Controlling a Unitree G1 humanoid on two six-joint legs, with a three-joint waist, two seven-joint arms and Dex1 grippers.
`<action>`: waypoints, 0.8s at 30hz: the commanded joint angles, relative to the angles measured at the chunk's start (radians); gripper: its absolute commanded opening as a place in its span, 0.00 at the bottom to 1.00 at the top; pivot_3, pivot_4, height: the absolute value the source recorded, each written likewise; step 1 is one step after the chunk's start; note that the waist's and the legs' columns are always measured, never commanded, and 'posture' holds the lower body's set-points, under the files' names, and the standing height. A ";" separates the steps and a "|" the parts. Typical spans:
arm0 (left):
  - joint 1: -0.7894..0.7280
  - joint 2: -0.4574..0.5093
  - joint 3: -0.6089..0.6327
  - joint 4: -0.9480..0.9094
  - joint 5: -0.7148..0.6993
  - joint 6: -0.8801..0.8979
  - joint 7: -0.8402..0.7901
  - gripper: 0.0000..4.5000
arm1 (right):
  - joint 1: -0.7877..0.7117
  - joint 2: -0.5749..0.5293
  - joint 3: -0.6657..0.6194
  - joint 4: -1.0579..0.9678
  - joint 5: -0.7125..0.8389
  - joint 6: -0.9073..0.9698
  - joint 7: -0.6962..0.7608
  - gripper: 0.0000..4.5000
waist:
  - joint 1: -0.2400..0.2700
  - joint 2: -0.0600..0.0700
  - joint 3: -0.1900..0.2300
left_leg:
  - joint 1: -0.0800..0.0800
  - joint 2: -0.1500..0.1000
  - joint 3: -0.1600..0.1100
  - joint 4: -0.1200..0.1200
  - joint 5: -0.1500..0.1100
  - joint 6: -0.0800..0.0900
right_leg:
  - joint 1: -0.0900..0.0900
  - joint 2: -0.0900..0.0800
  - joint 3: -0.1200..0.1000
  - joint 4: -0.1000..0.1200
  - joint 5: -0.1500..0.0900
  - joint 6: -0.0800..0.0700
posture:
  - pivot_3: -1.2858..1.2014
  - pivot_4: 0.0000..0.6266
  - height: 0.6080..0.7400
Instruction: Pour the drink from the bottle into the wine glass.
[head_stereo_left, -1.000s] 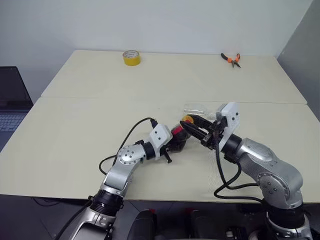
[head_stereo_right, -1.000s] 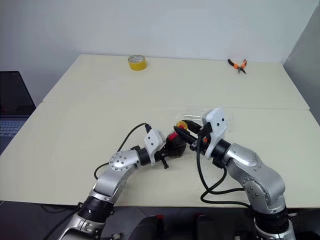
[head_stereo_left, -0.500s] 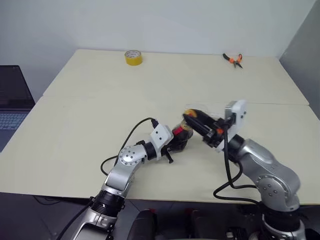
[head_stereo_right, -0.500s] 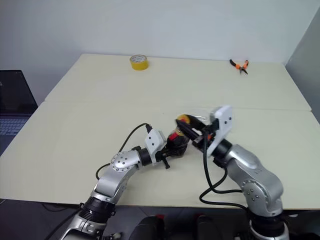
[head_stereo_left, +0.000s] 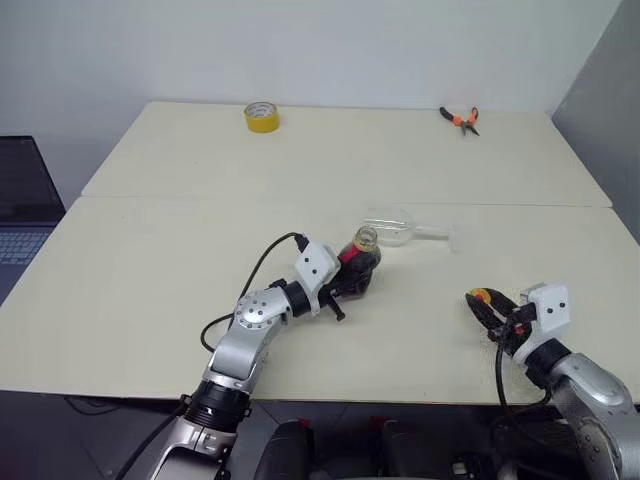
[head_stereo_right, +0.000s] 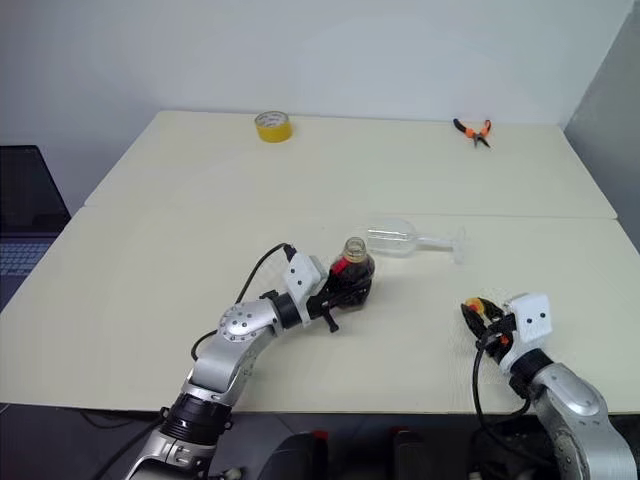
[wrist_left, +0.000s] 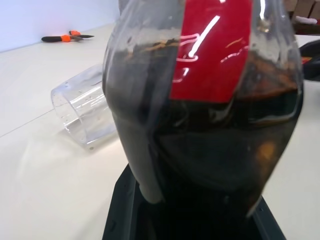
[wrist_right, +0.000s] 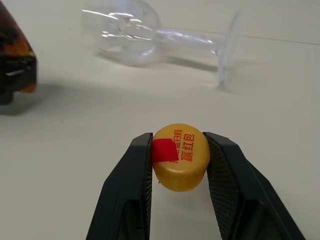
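Two pincers over the bench (head_stereo_left: 150, 250). Right pincer (wrist_right: 178, 155), near right, is clenched on the yellow cap (wrist_right: 180, 156). Left pincer (head_stereo_left: 345, 285), near centre, grips the bottle (head_stereo_left: 360, 262) by its body; the bottle stands upright, neck uncapped, dark drink (wrist_left: 210, 150) inside. Just beyond it lies the wine glass (head_stereo_left: 400, 229) on its side, bowl toward the bottle, foot to the right. Far left: yellow tape roll (head_stereo_left: 262, 117). Far right: orange-handled pliers (head_stereo_left: 462, 119).
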 joint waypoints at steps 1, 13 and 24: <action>-0.025 -0.007 0.009 -0.033 -0.024 -0.016 -0.008 0.14 | -0.024 0.005 0.006 0.057 -0.049 -0.075 0.010 0.28 | 0.001 0.000 0.000 | 0.000 0.000 0.000 0.000 0.000 0.000 | 0.000 0.000 0.000 0.000 0.000 0.000 | 0.52 0.24 1.00; -0.018 -0.001 0.016 -0.043 -0.023 -0.017 -0.002 0.14 | -0.039 0.011 0.032 0.146 -0.094 -0.077 0.026 0.87 | 0.004 0.000 0.000 | 0.000 0.000 0.001 0.000 0.000 0.000 | 0.000 -0.001 0.001 0.000 0.000 0.000 | 0.52 0.24 1.00; -0.017 0.003 0.105 -0.012 0.001 -0.054 0.110 0.14 | -0.066 -0.034 0.032 -0.182 0.023 -0.067 0.114 1.00 | -0.001 0.001 0.000 | 0.000 0.000 0.001 0.000 0.000 0.000 | 0.000 0.000 0.001 0.000 0.000 0.000 | 0.52 0.24 1.00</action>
